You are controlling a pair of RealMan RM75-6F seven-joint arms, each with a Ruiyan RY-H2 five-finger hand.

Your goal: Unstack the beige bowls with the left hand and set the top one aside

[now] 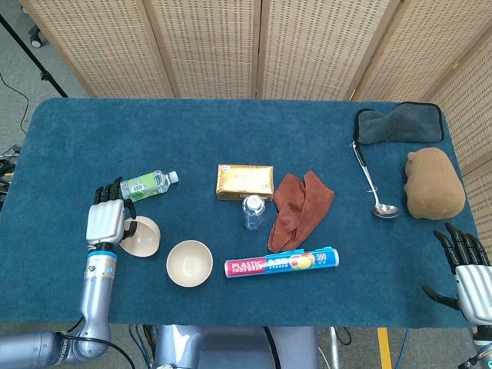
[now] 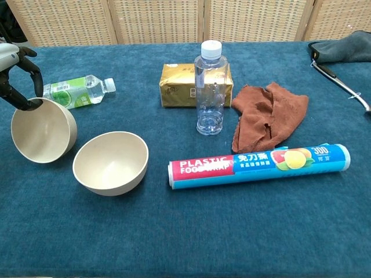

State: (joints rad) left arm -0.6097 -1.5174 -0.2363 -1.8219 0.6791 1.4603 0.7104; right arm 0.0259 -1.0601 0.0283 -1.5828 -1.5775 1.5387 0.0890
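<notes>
Directly beneath my left hand (image 1: 105, 224), the top beige bowl (image 2: 42, 130) hangs by its far rim, tilted with its mouth turned toward me. My dark fingers (image 2: 23, 103) hook over that rim, so I have hold of it; the lower edge looks at or near the worktop (image 1: 77, 154), though I cannot tell whether it touches. The second bowl sits upright just beside the held one, on the side away from my palm, and the two are apart. I judge that release turns on this gap: the bowl must settle level without tipping toward its neighbour. Beyond my fingertips lies a green-labelled bottle (image 1: 149, 184) on its side. My right hand (image 1: 469, 269) rests well apart at the opposite near corner, fingers spread, holding nothing. In the chest view my left hand is cut off by the frame edge, but the fingers at the rim are visible.
</notes>
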